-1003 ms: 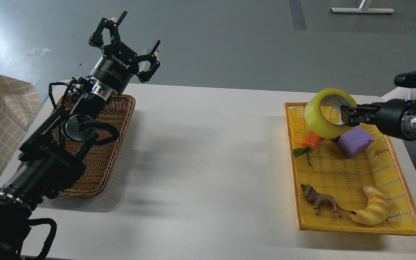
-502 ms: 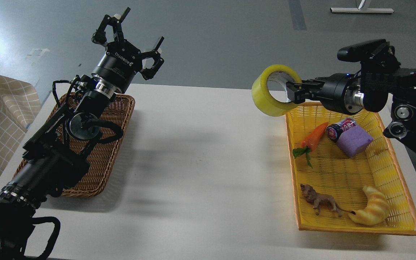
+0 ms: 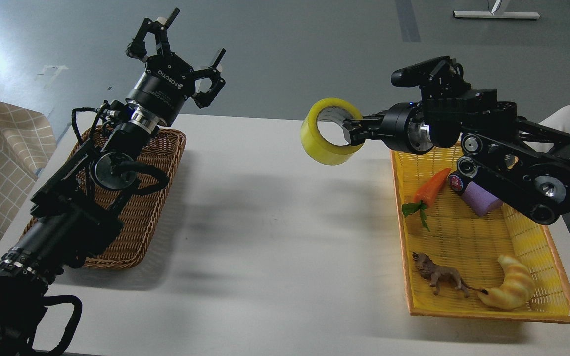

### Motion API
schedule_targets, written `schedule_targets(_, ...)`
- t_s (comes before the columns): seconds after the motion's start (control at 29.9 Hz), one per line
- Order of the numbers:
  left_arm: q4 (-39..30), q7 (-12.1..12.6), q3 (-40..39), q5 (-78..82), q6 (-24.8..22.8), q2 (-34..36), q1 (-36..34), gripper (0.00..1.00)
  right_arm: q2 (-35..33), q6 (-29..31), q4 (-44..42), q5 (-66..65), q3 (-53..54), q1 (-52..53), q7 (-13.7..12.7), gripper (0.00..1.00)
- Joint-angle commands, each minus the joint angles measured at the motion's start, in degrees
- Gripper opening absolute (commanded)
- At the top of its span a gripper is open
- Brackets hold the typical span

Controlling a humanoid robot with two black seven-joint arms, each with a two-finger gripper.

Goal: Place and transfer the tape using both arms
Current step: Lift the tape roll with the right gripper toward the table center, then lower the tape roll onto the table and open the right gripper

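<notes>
Head view: wide translucent yellow tape roll (image 3: 325, 130) held above white surface (image 3: 265, 222).
Right fingers (image 3: 350, 133): clamped through roll wall.
Left fingers (image 3: 178, 37): spread, empty.
Handling: likely light, stiff; grasp opposite rim.

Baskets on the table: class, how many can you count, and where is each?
2. A brown wicker basket sits at the table's left edge under the left arm; a yellow basket holding toys sits at the right.
</notes>
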Motion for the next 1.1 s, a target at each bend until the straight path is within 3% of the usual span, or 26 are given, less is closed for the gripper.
schedule_targets(0.0,0.1,0.0,-0.1,-0.1,0.0,-0.2,0.0,0.98,2.6,0.0,-1.4,0.1,-2.0,-0.2,0.0,0.00)
schedule_targets(0.84,-0.1,0.0,-0.1,0.0,0.0,-0.9,-0.3,0.98,19.0,0.0,-15.1,0.1,-6.7,-0.9,0.0,0.00)
schedule_targets(1.07,-0.1,0.0,-0.3,-0.1,0.0,-1.2,-0.4,0.98,19.8,0.0,-17.9,0.0,-8.1,-0.9,0.0,0.00)
